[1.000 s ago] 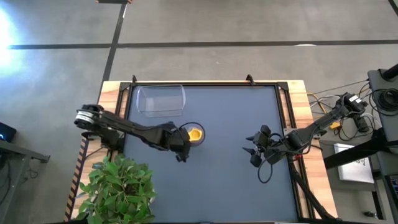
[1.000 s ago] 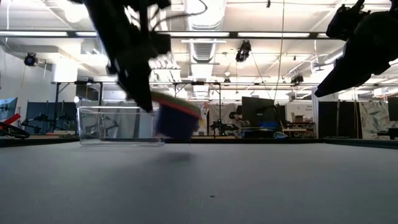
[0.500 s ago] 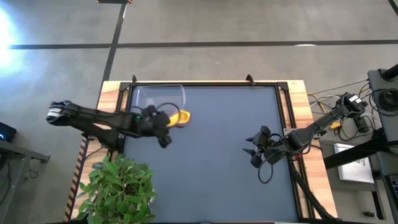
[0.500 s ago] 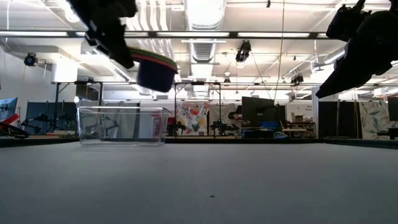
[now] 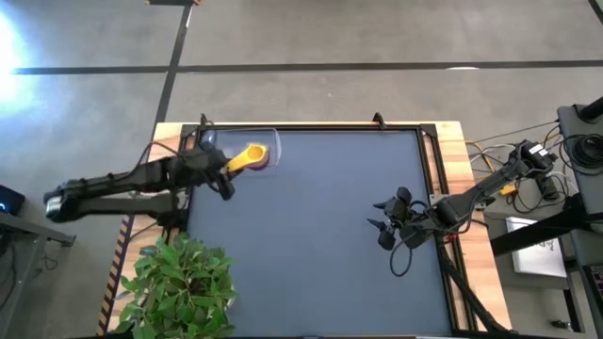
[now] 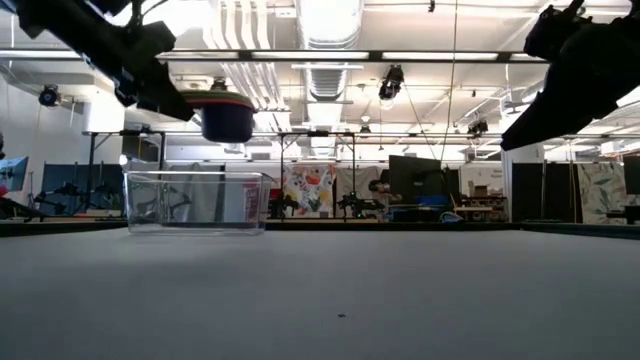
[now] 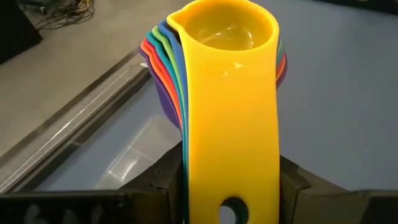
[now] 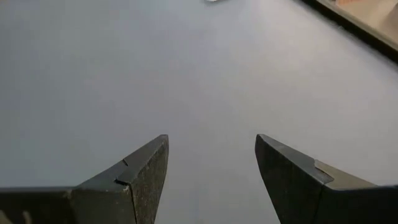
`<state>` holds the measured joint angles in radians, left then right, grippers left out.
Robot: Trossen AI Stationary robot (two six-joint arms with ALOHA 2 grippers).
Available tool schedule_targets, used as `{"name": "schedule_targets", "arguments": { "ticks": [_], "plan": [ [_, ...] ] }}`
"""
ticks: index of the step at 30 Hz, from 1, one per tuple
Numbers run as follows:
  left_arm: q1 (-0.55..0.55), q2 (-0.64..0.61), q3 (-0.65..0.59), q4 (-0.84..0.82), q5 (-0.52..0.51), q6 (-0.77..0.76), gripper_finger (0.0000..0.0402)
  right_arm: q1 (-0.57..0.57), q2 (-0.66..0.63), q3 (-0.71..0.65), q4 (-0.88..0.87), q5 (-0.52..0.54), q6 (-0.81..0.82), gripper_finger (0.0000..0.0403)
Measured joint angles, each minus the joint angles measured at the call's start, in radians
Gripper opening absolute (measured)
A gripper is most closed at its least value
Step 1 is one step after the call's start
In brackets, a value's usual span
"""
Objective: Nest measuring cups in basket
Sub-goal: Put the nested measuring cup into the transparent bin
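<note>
Overhead, mostly the yellow top of the measuring cups [image 5: 251, 156] shows above the basket [image 5: 243, 151] at upper left; the left wrist view reveals a rainbow nest clamped by the left end effector [image 7: 231, 186]. Right end effector [image 8: 211, 171] hangs parted over bare bench [image 8: 186, 74].

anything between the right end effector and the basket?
Nothing on the table: the high view shows only bare dark mat between the right end effector and the basket. The left end effector holds the stacked cups above the basket.
</note>
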<state>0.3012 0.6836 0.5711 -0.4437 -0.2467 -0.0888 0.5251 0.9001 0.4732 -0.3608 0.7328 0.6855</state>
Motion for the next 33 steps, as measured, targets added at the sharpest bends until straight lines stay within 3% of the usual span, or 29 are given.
{"name": "schedule_targets", "arguments": {
  "ticks": [6,14,33],
  "plan": [
    [0.299,-0.007,-0.028,0.055,0.300,0.116,0.0124,0.000,0.000,0.000,0.000,0.029,-0.026,0.0231],
    [0.593,0.137,-0.025,0.106,0.594,0.230,0.0123,0.000,0.000,0.000,0.000,0.030,-0.058,0.0231],
    [0.656,0.482,-0.024,0.244,0.599,0.358,0.0122,0.000,0.000,-0.001,0.000,0.027,-0.095,0.0231]
  ]
}}
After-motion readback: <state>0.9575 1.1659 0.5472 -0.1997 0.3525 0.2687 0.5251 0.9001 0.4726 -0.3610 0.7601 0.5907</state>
